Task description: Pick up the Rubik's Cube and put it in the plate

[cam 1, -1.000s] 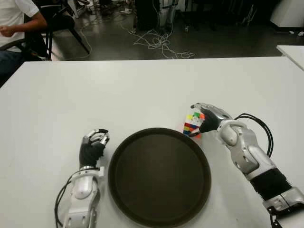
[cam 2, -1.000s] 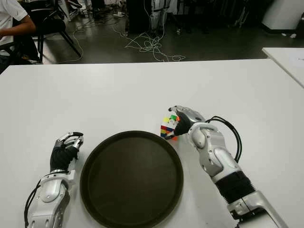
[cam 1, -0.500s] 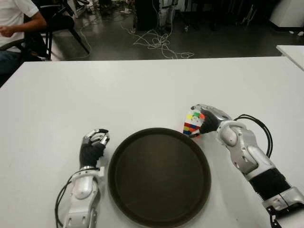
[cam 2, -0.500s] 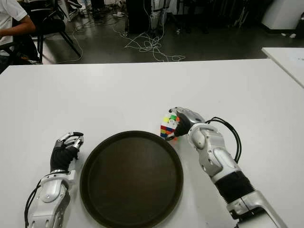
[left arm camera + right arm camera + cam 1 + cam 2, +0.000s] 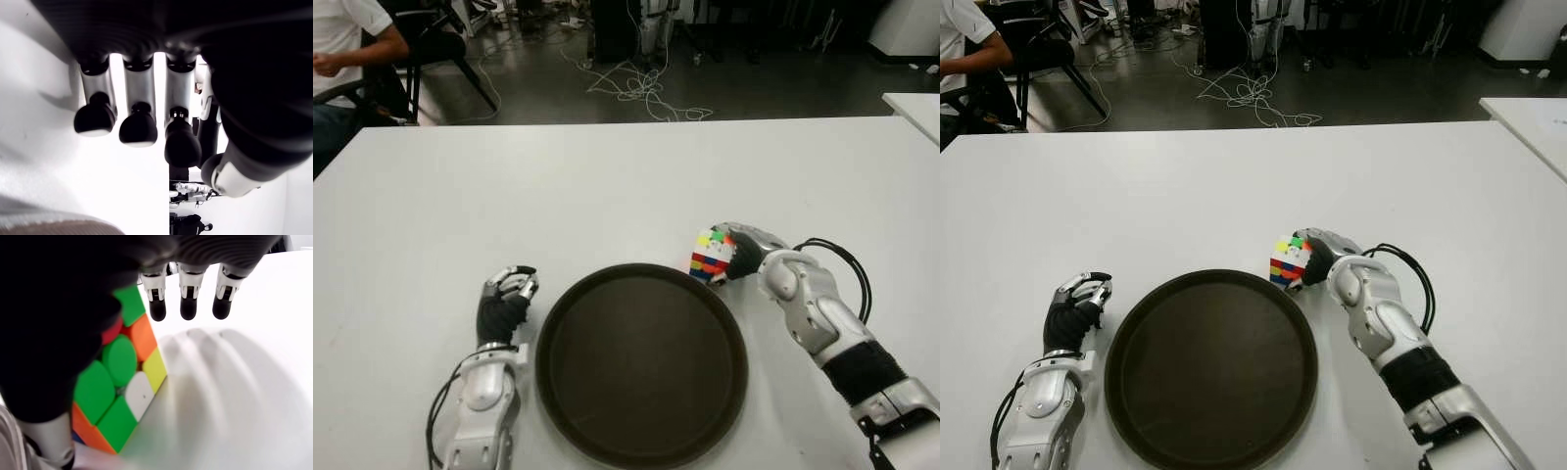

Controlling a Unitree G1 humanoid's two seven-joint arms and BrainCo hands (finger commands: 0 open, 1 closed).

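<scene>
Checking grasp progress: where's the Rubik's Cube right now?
In the eye views the Rubik's Cube sits on the robot's right side, just beyond the plate's far right rim, not in it, touched by the right robot hand.

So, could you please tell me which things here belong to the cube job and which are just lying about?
Part of the job:
- Rubik's Cube, beside the plate's far right rim
- plate, nothing in it
- right hand, against the cube

Just there:
- left hand, curled, left of the plate
- cables on the floor
- seated person, far left
</scene>
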